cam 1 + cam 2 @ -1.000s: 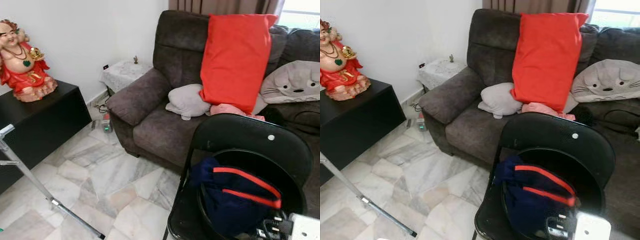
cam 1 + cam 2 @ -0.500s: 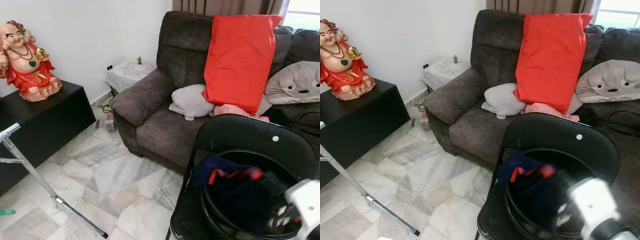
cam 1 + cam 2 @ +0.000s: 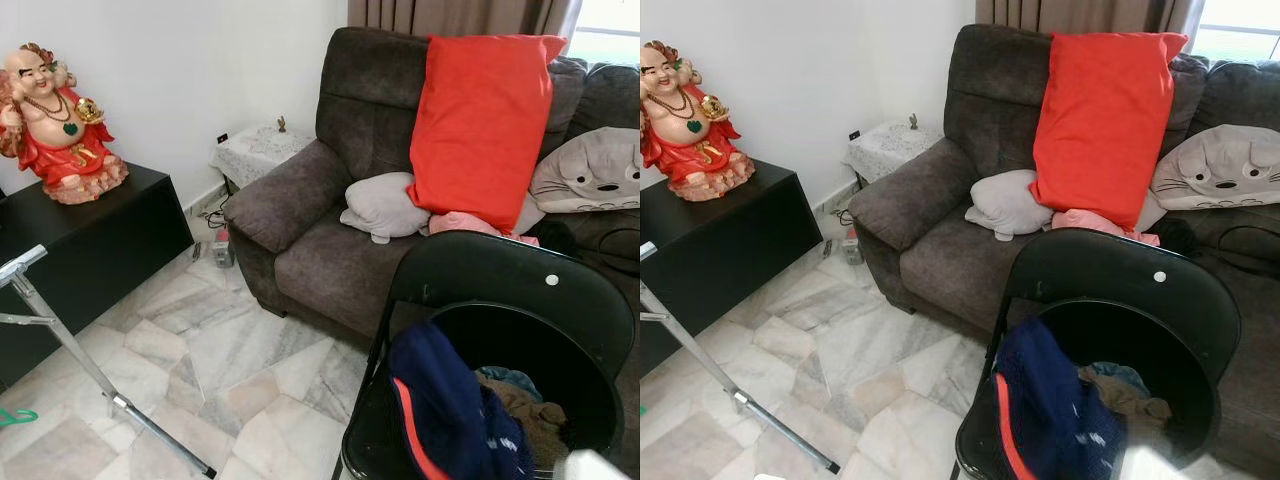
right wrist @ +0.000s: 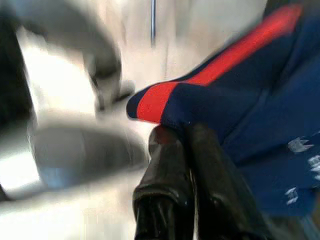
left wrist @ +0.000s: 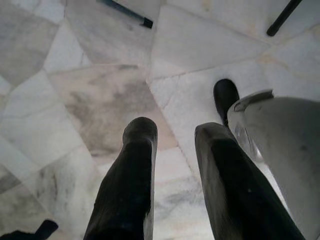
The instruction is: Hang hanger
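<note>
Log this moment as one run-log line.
right gripper: shut on navy garment, over basket rim | left gripper: open, idle above floor | hanger: on rack, untouched

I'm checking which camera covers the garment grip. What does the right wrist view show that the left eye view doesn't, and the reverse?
Right wrist view alone: the right gripper pinched on the navy garment's red-striped edge. Left eye view but not right wrist view: the black basket holding the garment, the sofa, the red cushion, the statue. Shared: the garment and marble floor.
</note>
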{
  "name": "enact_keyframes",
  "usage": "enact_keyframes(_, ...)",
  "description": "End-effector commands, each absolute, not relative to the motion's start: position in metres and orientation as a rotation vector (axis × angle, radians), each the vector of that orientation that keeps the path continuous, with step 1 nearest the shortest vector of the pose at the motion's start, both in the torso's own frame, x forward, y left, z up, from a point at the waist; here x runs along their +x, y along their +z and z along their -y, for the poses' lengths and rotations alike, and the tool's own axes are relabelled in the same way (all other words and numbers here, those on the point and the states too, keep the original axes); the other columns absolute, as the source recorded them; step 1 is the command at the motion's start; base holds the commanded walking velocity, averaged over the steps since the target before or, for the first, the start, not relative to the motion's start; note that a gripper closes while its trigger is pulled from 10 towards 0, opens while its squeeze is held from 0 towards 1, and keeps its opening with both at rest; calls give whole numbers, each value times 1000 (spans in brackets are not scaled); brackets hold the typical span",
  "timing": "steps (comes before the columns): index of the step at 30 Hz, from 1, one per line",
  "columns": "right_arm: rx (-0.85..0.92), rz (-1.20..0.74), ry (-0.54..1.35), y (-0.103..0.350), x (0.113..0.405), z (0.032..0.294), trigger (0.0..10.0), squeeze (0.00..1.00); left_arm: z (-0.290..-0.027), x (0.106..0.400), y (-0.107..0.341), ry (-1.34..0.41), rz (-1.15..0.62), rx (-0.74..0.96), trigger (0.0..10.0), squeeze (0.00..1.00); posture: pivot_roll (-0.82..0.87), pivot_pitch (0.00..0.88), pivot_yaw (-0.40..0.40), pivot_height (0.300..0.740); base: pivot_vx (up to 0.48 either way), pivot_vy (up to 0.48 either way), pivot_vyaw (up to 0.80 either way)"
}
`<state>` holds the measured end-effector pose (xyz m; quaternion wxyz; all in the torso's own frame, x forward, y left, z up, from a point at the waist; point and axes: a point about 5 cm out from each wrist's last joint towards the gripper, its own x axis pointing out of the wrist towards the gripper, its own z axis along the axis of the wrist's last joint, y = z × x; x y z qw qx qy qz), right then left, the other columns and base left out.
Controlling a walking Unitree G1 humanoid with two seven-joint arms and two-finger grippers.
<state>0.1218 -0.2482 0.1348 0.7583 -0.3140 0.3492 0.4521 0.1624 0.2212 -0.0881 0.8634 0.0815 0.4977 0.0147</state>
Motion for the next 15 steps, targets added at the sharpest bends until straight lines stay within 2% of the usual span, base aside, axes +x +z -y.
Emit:
enact_keyframes(1, -757, -770, 934, 128, 126, 254, 0, 0, -225, 159, -89, 27, -1058, 191, 10000, 0, -118, 55, 105, 740, 0, 0, 0)
enact_keyframes(6, -828, -725, 858, 129, 138, 258, 0, 0, -225, 158, -89, 34, -1060, 191, 10000, 0, -119, 56, 103, 740, 0, 0, 0)
enact_keyframes(7, -842, -691, 821, 130, 144, 257, 10000, 0, -225, 158, -89, 36, -1060, 190, 10000, 0, -117, 58, 104, 740, 0, 0, 0)
enact_keyframes(11, -870, -660, 777, 129, 150, 258, 10000, 0, -225, 158, -89, 35, -1061, 189, 10000, 0, -116, 56, 103, 740, 0, 0, 0)
enact_keyframes(12, -847, -643, 765, 129, 152, 255, 10000, 541, -226, 158, -89, 35, -1061, 189, 10000, 0, -115, 57, 103, 740, 0, 0, 0)
enact_keyframes(13, -808, -629, 778, 129, 151, 250, 10000, 965, -226, 157, -89, 35, -1061, 189, 10000, 0, -115, 57, 103, 740, 0, 0, 0)
enact_keyframes(15, -739, -617, 839, 126, 145, 237, 10000, 1000, -226, 157, -89, 36, -1062, 190, 10000, 0, -115, 57, 104, 740, 0, 0, 0)
